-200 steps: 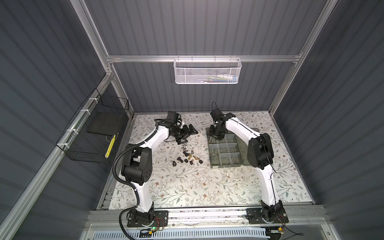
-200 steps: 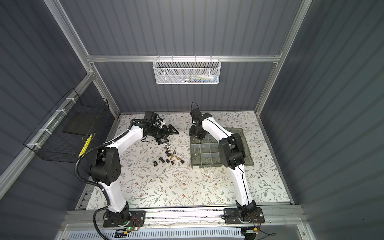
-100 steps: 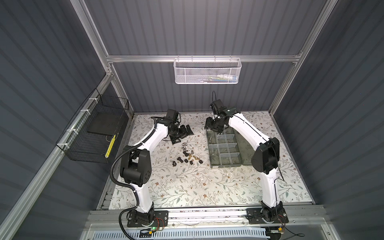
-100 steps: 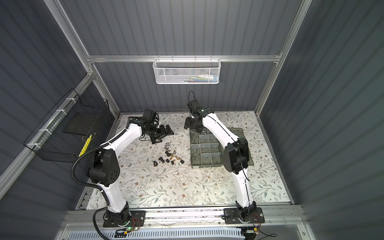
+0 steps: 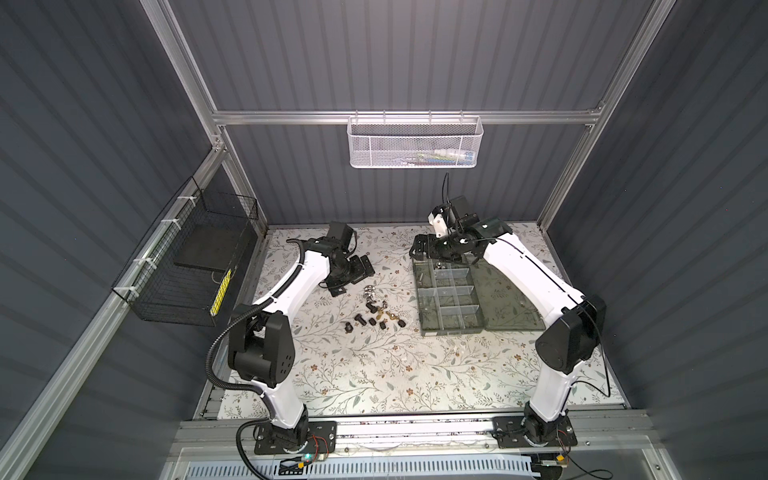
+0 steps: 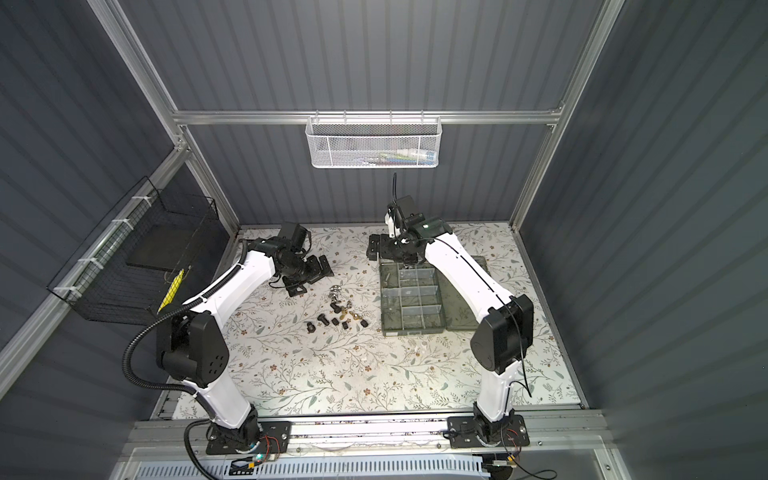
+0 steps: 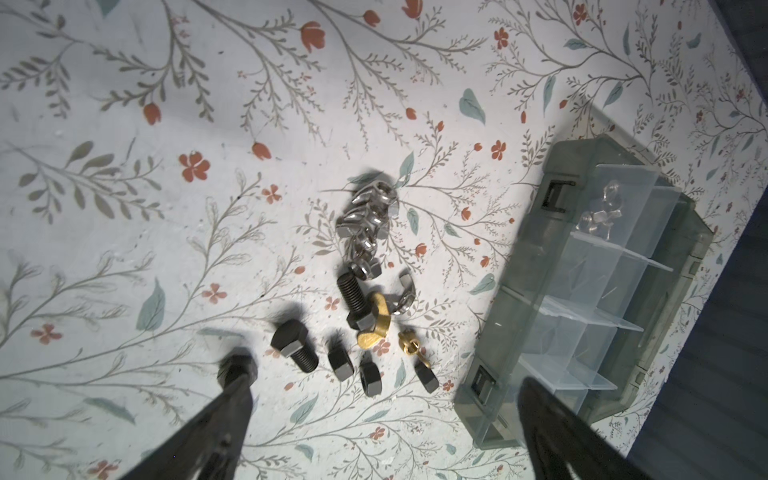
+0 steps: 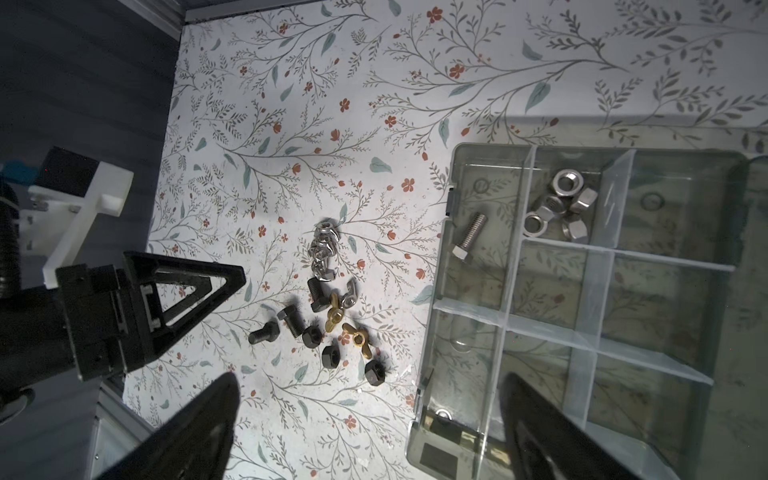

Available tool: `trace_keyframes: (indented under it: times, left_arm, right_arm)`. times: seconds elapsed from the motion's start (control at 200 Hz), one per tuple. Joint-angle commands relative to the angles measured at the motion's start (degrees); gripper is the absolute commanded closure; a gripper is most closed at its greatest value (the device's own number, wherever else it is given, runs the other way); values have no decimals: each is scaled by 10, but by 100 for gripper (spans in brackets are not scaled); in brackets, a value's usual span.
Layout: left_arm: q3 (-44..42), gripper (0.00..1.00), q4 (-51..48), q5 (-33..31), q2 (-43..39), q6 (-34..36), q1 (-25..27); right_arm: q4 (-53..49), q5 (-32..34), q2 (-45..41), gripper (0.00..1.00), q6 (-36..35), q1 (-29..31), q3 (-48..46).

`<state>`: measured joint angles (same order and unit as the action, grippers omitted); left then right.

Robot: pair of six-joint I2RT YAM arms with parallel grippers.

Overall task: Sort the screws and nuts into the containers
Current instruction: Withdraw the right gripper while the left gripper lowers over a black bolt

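The loose screws and nuts [image 5: 374, 311] [image 6: 337, 311] lie in a small pile on the floral table, left of the grey-green organiser box [image 5: 451, 316] [image 6: 415, 318]. Silver pieces are at the far end of the pile, black and brass ones nearer [image 7: 365, 291] [image 8: 328, 311]. My left gripper [image 5: 351, 277] [image 7: 382, 374] hovers open and empty just left of the pile. My right gripper [image 5: 444, 255] [image 8: 370, 378] hangs open and empty above the box's far left corner. One compartment holds a silver bolt [image 8: 469, 237]; the compartment beside it holds several silver nuts [image 8: 561, 208].
The box's open lid [image 5: 511, 299] lies flat to its right. A white mesh basket [image 5: 413, 141] hangs on the back wall. A black wire basket [image 5: 187, 266] hangs on the left wall. Bare floral table stretches in front of the pile and box.
My right gripper has lifted from the box's far compartments and its jaws have opened wide. My left gripper has drawn back a little to the left, still open.
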<state>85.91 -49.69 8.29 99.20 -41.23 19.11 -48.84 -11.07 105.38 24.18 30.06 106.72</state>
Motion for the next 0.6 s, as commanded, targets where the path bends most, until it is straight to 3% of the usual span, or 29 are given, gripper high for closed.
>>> trace_keyframes:
  times: [0.0, 0.33, 0.595]
  left_arm:
    - [-26, 0, -45, -13, -29, -9, 4]
    - [-137, 0, -35, 14, -55, -11, 4]
    - [-166, 0, -54, 9, -69, 5, 3]
  right_arm:
    - [14, -20, -18, 1, -36, 6, -34]
    - [58, -47, -115, 1, -73, 21, -180]
    - [85, -10, -131, 1, -111, 117, -260]
